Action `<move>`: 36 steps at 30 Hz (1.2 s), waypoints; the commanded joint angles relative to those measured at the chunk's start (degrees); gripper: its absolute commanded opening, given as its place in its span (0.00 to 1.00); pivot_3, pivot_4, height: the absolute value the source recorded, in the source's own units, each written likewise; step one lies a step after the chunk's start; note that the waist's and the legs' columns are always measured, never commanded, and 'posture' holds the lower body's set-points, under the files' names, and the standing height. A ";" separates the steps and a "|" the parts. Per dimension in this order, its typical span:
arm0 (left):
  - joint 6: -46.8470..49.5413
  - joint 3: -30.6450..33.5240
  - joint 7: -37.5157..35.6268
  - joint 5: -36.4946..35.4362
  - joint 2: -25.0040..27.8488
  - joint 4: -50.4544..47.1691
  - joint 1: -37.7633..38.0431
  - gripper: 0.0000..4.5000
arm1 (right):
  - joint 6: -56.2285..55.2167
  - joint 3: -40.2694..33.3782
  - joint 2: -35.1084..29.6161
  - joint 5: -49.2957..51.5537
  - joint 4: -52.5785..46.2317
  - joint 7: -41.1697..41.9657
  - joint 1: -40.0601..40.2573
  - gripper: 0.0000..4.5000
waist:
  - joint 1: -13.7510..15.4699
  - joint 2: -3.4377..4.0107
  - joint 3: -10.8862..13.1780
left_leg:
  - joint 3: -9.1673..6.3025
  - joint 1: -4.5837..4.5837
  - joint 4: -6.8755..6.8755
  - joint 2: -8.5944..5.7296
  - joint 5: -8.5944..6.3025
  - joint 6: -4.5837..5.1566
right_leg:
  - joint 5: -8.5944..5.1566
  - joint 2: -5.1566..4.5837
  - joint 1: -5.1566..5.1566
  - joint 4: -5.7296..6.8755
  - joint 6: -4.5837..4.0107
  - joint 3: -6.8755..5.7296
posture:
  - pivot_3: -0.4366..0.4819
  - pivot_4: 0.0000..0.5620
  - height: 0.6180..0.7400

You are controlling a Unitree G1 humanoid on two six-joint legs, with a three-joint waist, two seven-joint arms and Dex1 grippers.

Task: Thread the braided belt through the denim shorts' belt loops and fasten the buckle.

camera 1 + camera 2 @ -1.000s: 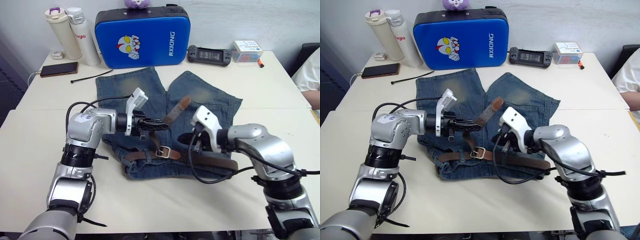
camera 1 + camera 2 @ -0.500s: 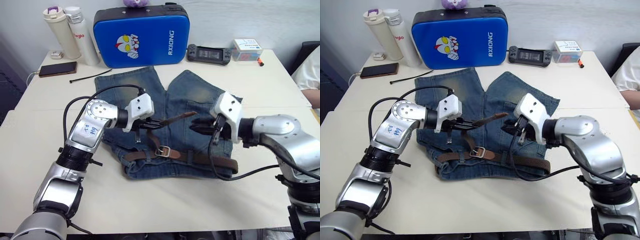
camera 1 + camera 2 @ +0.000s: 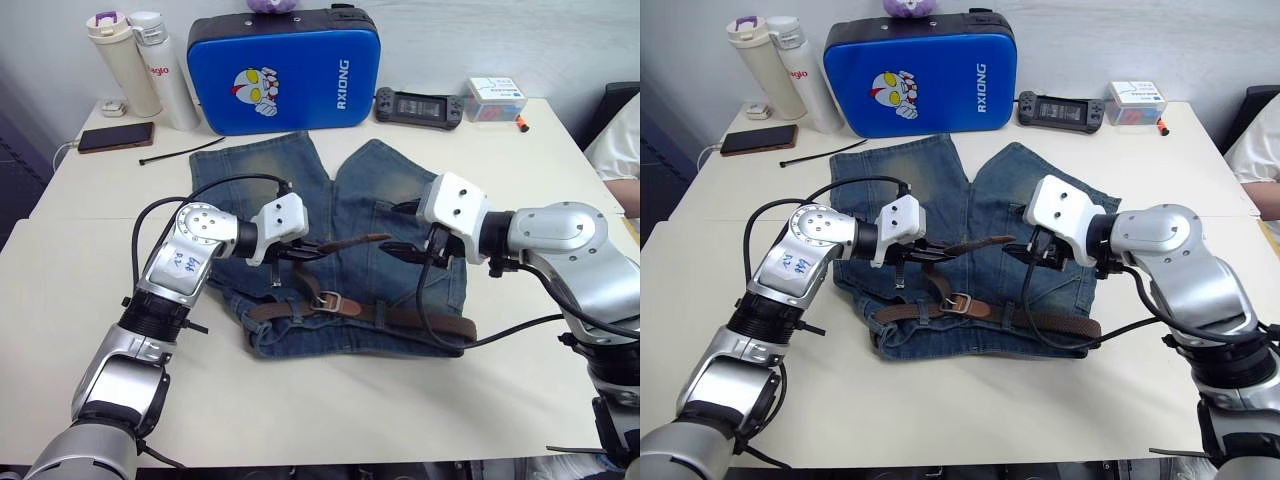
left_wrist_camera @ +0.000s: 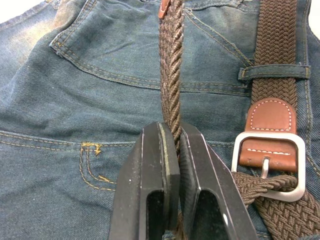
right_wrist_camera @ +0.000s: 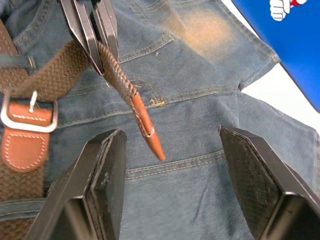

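The denim shorts (image 3: 350, 185) lie flat mid-table, waistband toward me. The braided belt (image 3: 415, 320) runs along the waistband under a belt loop (image 4: 272, 72), and its silver buckle (image 3: 331, 303) lies near the middle. My left gripper (image 3: 303, 251) is shut on the belt's free end and holds it off the denim. The tan leather tip (image 5: 150, 136) points toward my right gripper (image 3: 402, 247). That gripper is open, with its fingers (image 5: 102, 185) on either side of the tip without touching it.
Behind the shorts stand a blue padded case (image 3: 283, 70), two bottles (image 3: 145, 65), a phone (image 3: 117, 137) and a thin black cable tie (image 3: 180, 153). A game controller (image 3: 418, 106) and small box (image 3: 495, 100) sit back right. A person's sleeve (image 3: 620, 140) is at the right edge.
My right gripper has lifted off the waistband, swung up to the belt's tip and opened. My left gripper turned the belt end from slanting upward to level, pointing at the right gripper.
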 commanded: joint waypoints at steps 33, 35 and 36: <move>-1.99 2.82 -0.46 -3.09 -6.14 2.36 -4.71 0.01 | 1.89 -2.30 1.21 2.80 -2.38 -0.61 0.45 0.00 | 0.04 0.00 0.01 | -0.04 -0.04 0.15 -0.02 0.02 0.03 | 0.00 0.03 0.00 0.16 0.00 -0.14 | 0.48 0.27 0.87; -2.46 2.67 -0.86 -2.90 -6.04 2.55 -4.82 0.01 | 2.58 -3.04 1.52 3.40 -2.81 -1.34 0.57 0.00 | 0.02 0.00 0.01 | -0.05 -0.04 0.15 -0.02 0.02 0.03 | 0.00 0.03 0.00 0.17 0.00 -0.15 | 0.48 0.27 0.87; -2.62 2.66 -0.99 -2.85 -6.04 2.76 -4.98 0.01 | 3.09 -3.71 1.78 3.92 -3.33 -1.86 0.52 0.00 | 0.02 0.00 0.01 | -0.05 -0.04 0.15 -0.01 0.02 0.03 | 0.00 0.03 0.00 0.18 0.00 -0.16 | 0.48 0.27 0.87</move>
